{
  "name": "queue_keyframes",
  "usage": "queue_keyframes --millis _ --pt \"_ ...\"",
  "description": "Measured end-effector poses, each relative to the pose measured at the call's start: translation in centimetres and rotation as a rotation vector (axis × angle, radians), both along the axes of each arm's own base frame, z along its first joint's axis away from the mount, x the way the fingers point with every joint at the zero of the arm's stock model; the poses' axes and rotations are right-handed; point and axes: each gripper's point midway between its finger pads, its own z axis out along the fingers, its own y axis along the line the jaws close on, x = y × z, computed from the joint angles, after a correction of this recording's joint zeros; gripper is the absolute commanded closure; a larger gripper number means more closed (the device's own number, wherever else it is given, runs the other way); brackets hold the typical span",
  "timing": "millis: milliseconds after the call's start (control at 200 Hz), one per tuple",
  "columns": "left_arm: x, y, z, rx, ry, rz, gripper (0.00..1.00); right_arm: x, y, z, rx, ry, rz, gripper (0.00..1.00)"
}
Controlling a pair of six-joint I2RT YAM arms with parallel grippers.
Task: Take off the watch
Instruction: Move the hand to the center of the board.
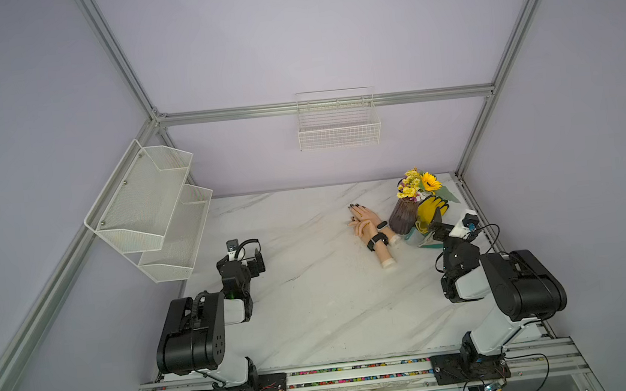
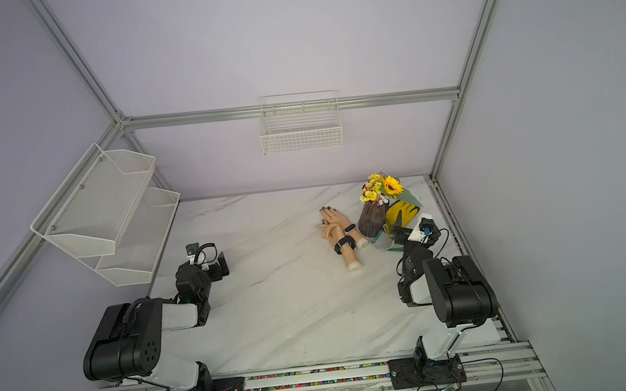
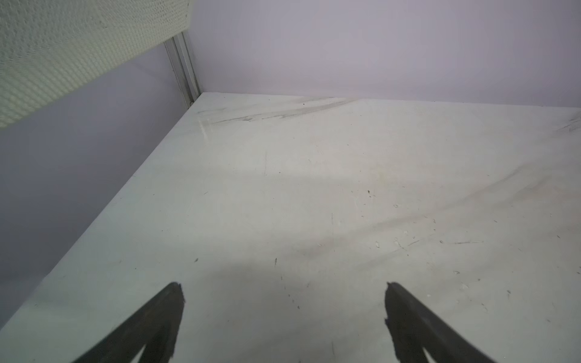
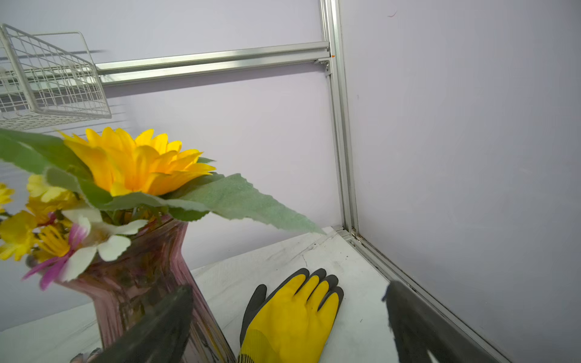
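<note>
Two mannequin hands point(image 1: 365, 222) lie crossed on the marble table point(image 1: 314, 302), right of centre. A black watch point(image 1: 377, 239) is strapped round the nearer wrist, and a second dark band point(image 1: 382, 225) circles the farther wrist; both top views show them, the watch point(image 2: 344, 243) included. My left gripper point(image 1: 258, 262) hovers far to the left, open over bare table point(image 3: 284, 289). My right gripper point(image 1: 436, 227) stands open just right of the hands, beside the vase; in its wrist view point(image 4: 287, 289) it spans a yellow glove. Neither wrist view shows the watch.
A purple vase point(image 1: 403, 215) with a sunflower bouquet point(image 1: 418, 184) stands right of the hands. A yellow glove point(image 4: 289, 320) lies just right of it, near the right wall rail point(image 4: 393, 270). A white mesh shelf point(image 1: 148, 204) hangs on the left wall and a wire basket point(image 1: 338, 127) on the back wall.
</note>
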Motion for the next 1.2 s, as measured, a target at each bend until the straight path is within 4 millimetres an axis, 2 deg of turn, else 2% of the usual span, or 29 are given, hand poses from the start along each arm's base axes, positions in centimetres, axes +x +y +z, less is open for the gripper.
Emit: queue_keyframes --millis 635,695,730,805,905,985,1110,1200 --pt "0.0 0.0 0.0 0.0 0.0 0.0 0.0 0.0 0.0 0.0 0.0 0.0 0.0 0.03" --pt "0.0 0.0 0.0 0.0 0.0 0.0 0.0 -0.1 0.1 0.4 -0.003 -0.01 0.004 0.03" --pt "0.0 0.0 0.0 0.0 0.0 0.0 0.0 -0.3 0.2 1.3 -0.008 -0.029 0.008 0.03" --pt "0.0 0.0 0.0 0.0 0.0 0.0 0.0 -1.4 0.3 4.5 -0.012 -0.108 0.015 0.03" --pt "0.0 0.0 0.0 0.0 0.0 0.0 0.0 -3.7 0.4 9.4 0.0 -0.248 0.022 0.03" --pt "0.0 0.0 0.0 0.0 0.0 -0.001 0.0 -5.8 0.8 12.4 0.017 -0.336 0.053 0.03" --pt "-0.1 0.0 0.1 0.001 -0.006 0.0 0.0 -8.6 2.2 15.8 0.051 -0.434 0.14 0.03" --pt "-0.7 -0.1 0.3 0.011 -0.011 0.011 0.0 -9.5 3.7 17.2 0.087 -0.447 0.228 0.03"
